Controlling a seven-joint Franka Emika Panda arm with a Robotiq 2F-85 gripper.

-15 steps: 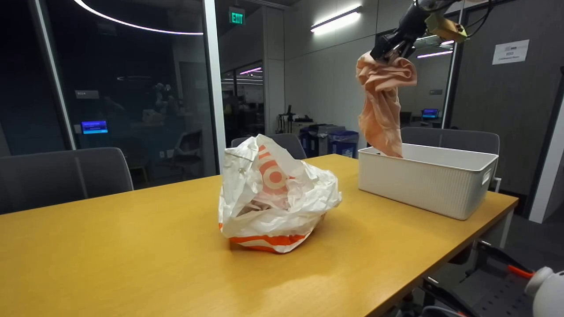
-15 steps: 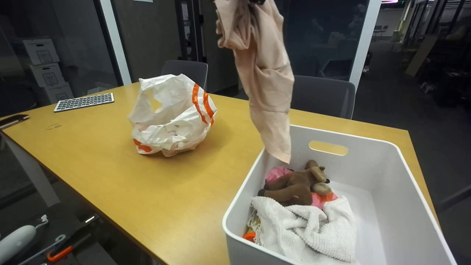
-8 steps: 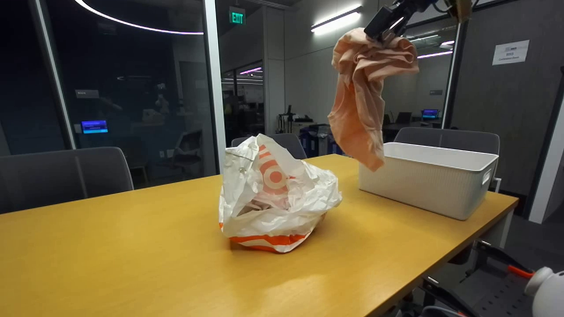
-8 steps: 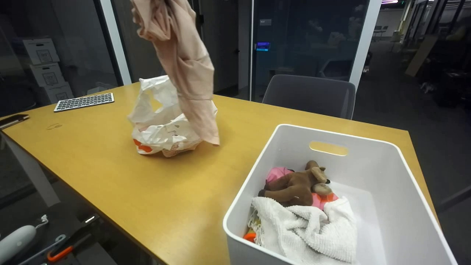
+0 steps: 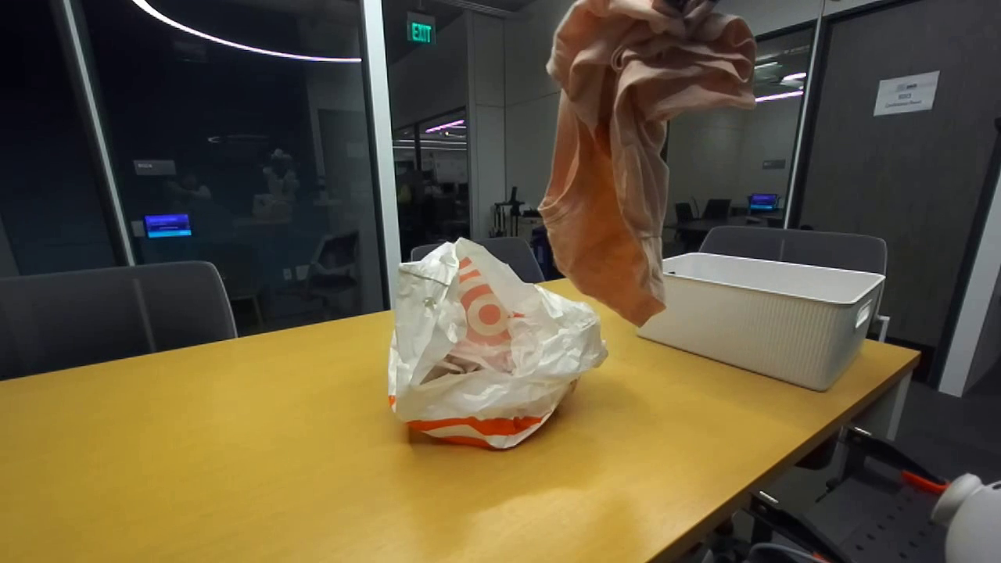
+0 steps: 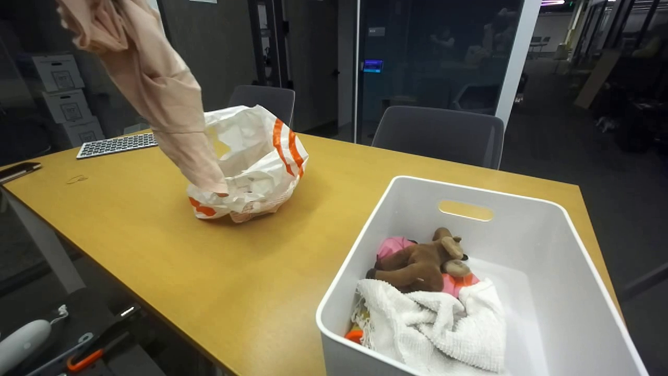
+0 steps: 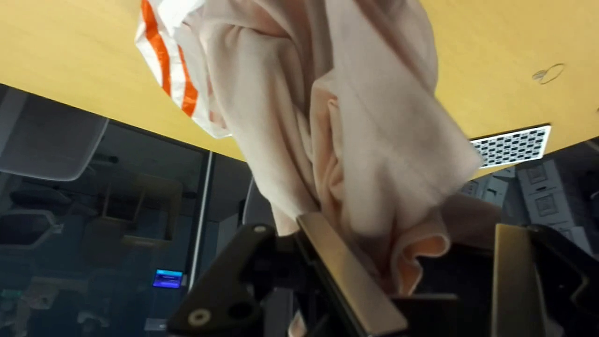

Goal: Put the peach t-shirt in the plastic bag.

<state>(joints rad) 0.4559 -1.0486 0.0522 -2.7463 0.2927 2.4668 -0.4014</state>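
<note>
The peach t-shirt (image 5: 610, 164) hangs in a long bunch from my gripper, whose tips (image 5: 688, 4) show at the top edge of an exterior view. The peach t-shirt also shows in an exterior view (image 6: 162, 99), its lower end overlapping the bag. In the wrist view, my gripper (image 7: 409, 224) has the bunched peach t-shirt (image 7: 327, 112) between its fingers. The white plastic bag (image 5: 500, 383), with orange marks, lies open on the table; something crumpled shows inside. It also shows in an exterior view (image 6: 261, 172). The t-shirt hangs above the table, apart from the bag at one side.
A white bin (image 6: 532, 219) stands on the table (image 6: 250, 271), holding a brown plush toy (image 6: 417, 266) and a white towel (image 6: 433, 324). A keyboard (image 6: 117, 146) lies beyond the bag. Grey chairs (image 6: 438, 136) stand along the table.
My gripper has carried the peach t-shirt away from the bin's edge toward the bag's side. It has moved left in both exterior views and looks larger in one. The bag and bin have not moved.
</note>
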